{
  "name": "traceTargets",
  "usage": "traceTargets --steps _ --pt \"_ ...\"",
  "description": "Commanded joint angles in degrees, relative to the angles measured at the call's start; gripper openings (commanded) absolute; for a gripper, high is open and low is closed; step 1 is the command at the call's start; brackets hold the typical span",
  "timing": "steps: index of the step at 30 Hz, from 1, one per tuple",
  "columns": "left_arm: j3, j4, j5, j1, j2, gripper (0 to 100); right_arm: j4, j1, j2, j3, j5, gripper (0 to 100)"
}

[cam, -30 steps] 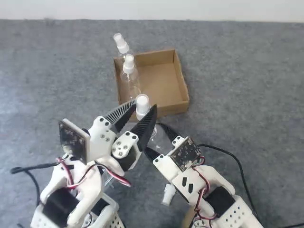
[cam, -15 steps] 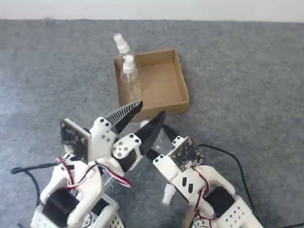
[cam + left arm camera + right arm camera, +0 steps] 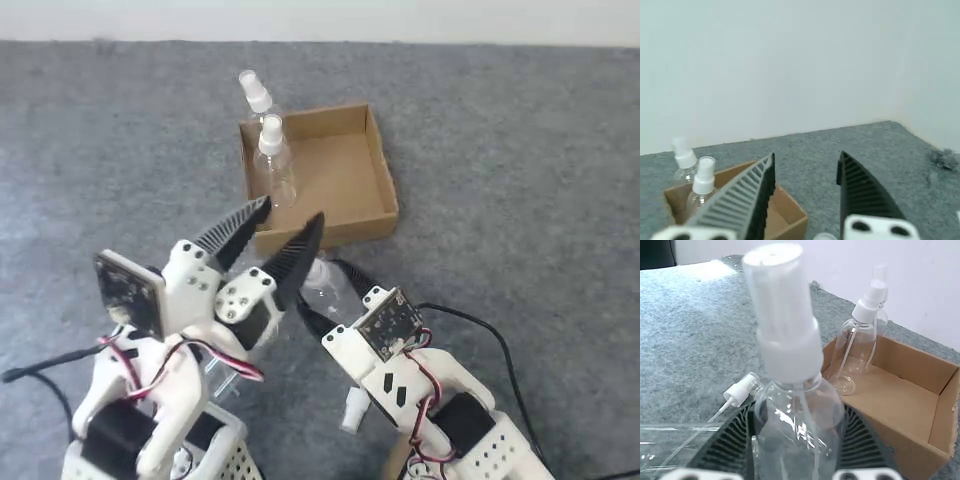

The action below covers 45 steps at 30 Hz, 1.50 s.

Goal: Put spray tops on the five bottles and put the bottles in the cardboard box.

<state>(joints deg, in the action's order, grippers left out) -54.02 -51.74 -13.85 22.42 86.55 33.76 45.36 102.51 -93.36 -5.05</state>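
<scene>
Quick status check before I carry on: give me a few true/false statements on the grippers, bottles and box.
1. The right gripper is shut on a bottle with a spray top on. True.
2. The left gripper clamps that spray top. False: it is open, holding nothing.
3. Five bottles stand in the cardboard box. False: one capped bottle stands inside, a second bottle at its far corner.
4. A loose spray top lies on the carpet. True.

You have bright, even, diffuse light. Shadows on the carpet (image 3: pixel 520 150) are faint, and the clear bottle (image 3: pixel 797 425) shows small white glints.
</scene>
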Motion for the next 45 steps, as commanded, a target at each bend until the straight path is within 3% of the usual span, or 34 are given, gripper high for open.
traceTargets --steps 1,6,14,23,35,45 --pt "2.68 -1.58 0.70 -2.73 0.26 15 -0.75 0.22 1.36 0.26 -0.79 3.7" --pt "-0.48 -5.27 5.19 -2.55 0.44 15 -0.75 0.22 1.36 0.26 -0.79 3.7" --pt "-8.22 -5.54 5.45 -2.73 0.44 15 -0.75 0.22 1.36 0.26 -0.79 3.7" --pt "-5.49 -3.87 5.45 -3.08 0.53 15 -0.75 0.22 1.36 -0.35 -0.79 3.7" --pt "-4.26 -4.92 5.45 -16.97 0.53 15 -1.27 0.40 1.45 -0.18 -0.79 3.7" --pt "-12.44 -7.30 5.54 -8.97 0.53 15 -1.54 0.48 1.45 0.26 -0.70 3.7"
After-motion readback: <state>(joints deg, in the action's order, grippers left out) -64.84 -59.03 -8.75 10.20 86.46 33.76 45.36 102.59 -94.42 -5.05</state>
